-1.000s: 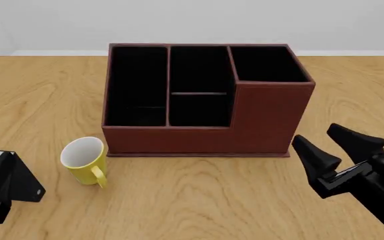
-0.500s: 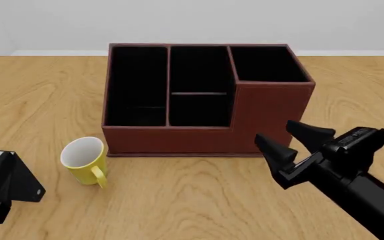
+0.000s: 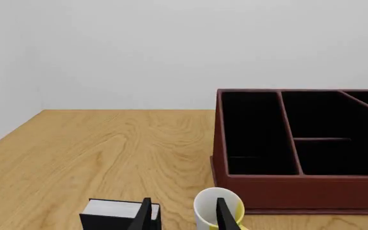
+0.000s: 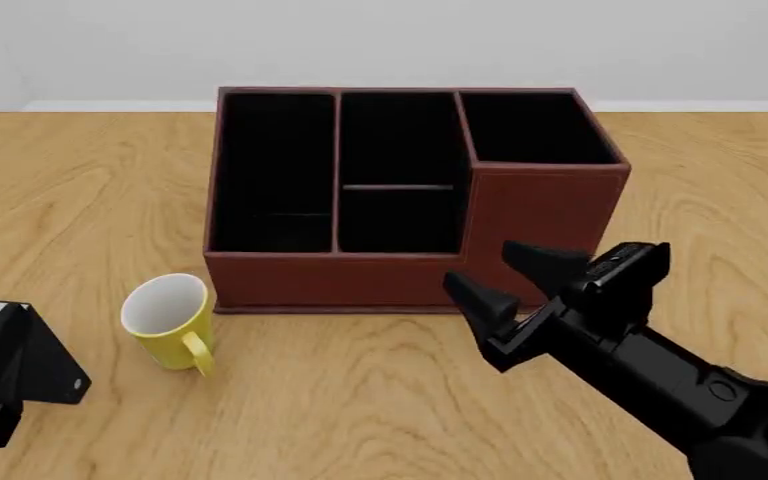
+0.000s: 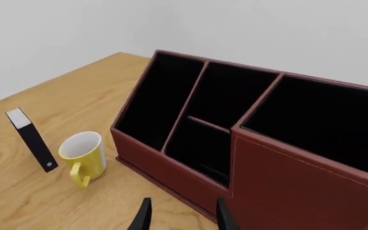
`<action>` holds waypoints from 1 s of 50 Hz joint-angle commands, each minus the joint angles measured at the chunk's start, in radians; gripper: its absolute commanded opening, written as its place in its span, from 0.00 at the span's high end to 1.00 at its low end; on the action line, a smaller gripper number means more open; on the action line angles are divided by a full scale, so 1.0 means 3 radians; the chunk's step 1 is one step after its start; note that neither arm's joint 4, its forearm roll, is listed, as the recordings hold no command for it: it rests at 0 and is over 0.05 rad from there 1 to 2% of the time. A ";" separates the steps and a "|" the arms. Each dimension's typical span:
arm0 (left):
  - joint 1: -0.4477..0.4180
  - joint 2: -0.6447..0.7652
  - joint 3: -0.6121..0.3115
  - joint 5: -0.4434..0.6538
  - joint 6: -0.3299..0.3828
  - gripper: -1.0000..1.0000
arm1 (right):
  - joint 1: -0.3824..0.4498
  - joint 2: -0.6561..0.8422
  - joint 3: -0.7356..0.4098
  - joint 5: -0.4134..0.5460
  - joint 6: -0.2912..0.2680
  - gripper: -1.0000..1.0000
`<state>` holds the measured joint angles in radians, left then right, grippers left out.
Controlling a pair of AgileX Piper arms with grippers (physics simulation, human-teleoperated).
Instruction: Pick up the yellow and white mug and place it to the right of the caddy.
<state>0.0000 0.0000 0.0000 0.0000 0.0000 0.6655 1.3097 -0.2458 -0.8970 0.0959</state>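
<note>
Plainly unmarked, the yellow and white mug (image 4: 171, 319) stands near the caddy (image 4: 404, 200).

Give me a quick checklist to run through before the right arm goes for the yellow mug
1. Right gripper open: ok, jaws spread.
2. Right gripper holds nothing: ok.
3. Yellow and white mug upright on the table, opening up: ok.
4. Mug free to lift: ok, it stands apart from the caddy, handle toward the near edge.
5. Gripper at the mug: not ok, it hovers by the caddy's front right, well to the mug's right.
6. Left gripper out of the way: cannot tell; the left wrist view shows its fingers near the mug.
</note>
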 commanded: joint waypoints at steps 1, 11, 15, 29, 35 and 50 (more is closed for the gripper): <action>0.0000 0.0000 0.0000 0.0000 0.0000 0.00 | 0.0110 0.0230 -0.0160 -0.0046 -0.0014 0.00; 0.0000 0.0000 0.0000 0.0000 0.0000 0.00 | 0.0194 0.0469 -0.0247 -0.0152 -0.0042 0.00; 0.0000 0.0000 0.0000 0.0000 0.0000 0.00 | 0.0254 0.0561 -0.0293 -0.0170 -0.0058 0.00; 0.0000 0.0000 0.0000 0.0000 0.0000 0.00 | 0.0358 0.0711 -0.0476 -0.0117 -0.0043 0.00; 0.0000 0.0000 0.0000 0.0000 0.0000 0.00 | 0.0422 0.0778 -0.0554 -0.0096 -0.0045 0.00; 0.0000 0.0000 0.0000 0.0000 0.0000 0.00 | 0.0568 0.0929 -0.0686 -0.0118 -0.0029 0.00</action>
<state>0.0000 0.0000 0.0000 0.0000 0.0000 0.8105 1.5582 -0.4238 -0.9297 0.0850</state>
